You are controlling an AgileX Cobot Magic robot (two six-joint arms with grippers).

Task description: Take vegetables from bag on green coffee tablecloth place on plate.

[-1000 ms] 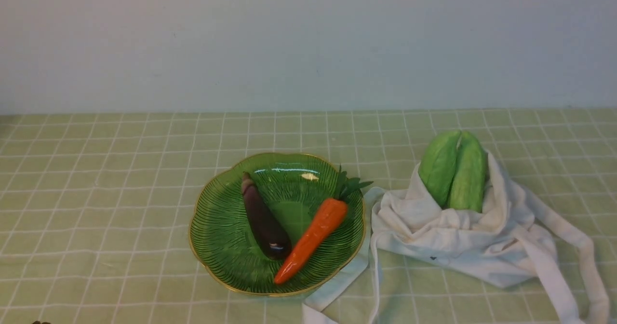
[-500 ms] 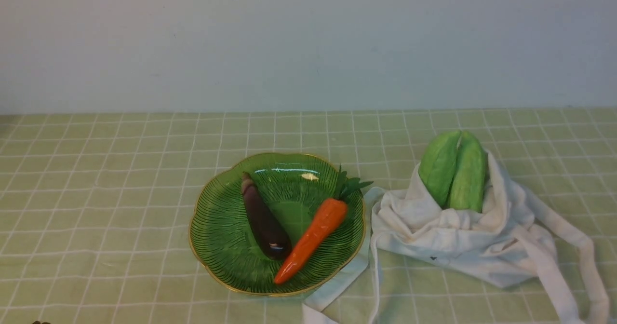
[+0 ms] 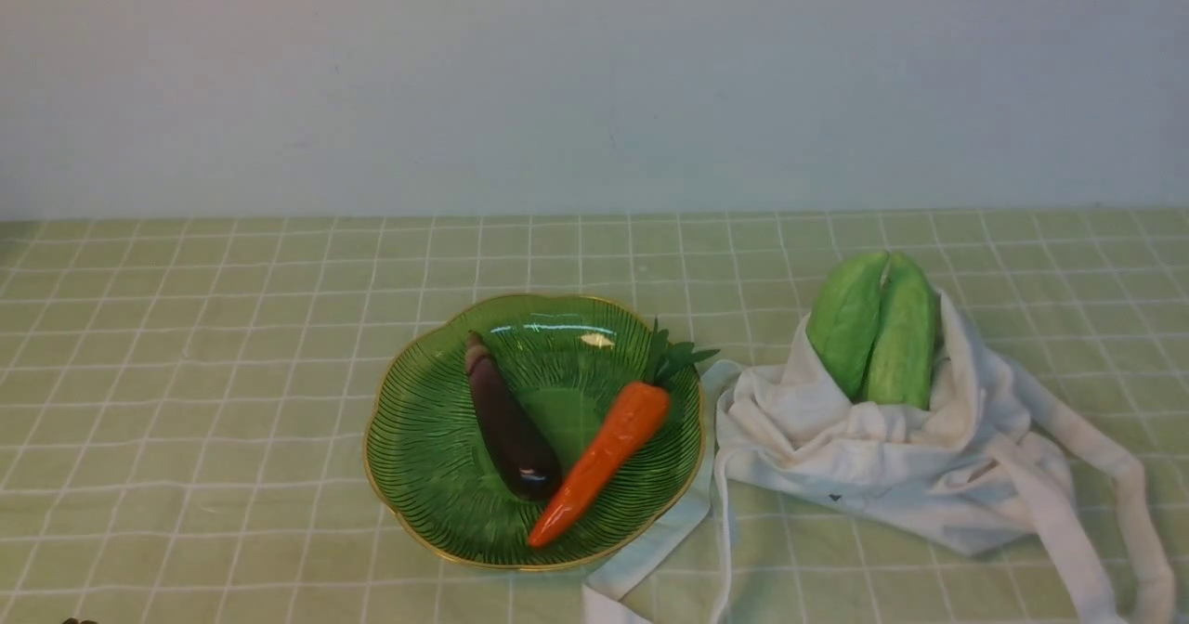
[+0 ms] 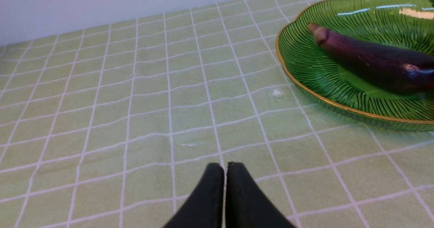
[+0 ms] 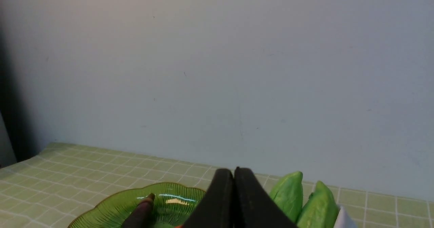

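The green glass plate [image 3: 427, 438] sits mid-table on the green checked tablecloth [image 3: 186, 373]. On it lie the purple eggplant [image 3: 509, 424] and the orange carrot [image 3: 604, 461]. The white bag [image 3: 892, 466] lies right of the plate, and two pale green gourds [image 3: 873, 327] stick out of its far opening. Neither gripper shows in the front view. In the left wrist view, my left gripper [image 4: 225, 167] is shut and empty over bare cloth, apart from the plate [image 4: 305, 85] and eggplant [image 4: 373, 63]. In the right wrist view, my right gripper [image 5: 233, 172] is shut and empty, raised, with the gourds [image 5: 301, 197] beyond.
The bag's long straps [image 3: 1105, 531] trail toward the front right and one [image 3: 650, 550] runs under the plate's near right edge. A pale wall [image 3: 594, 85] backs the table. A small white speck [image 4: 277, 93] lies on the cloth beside the plate.
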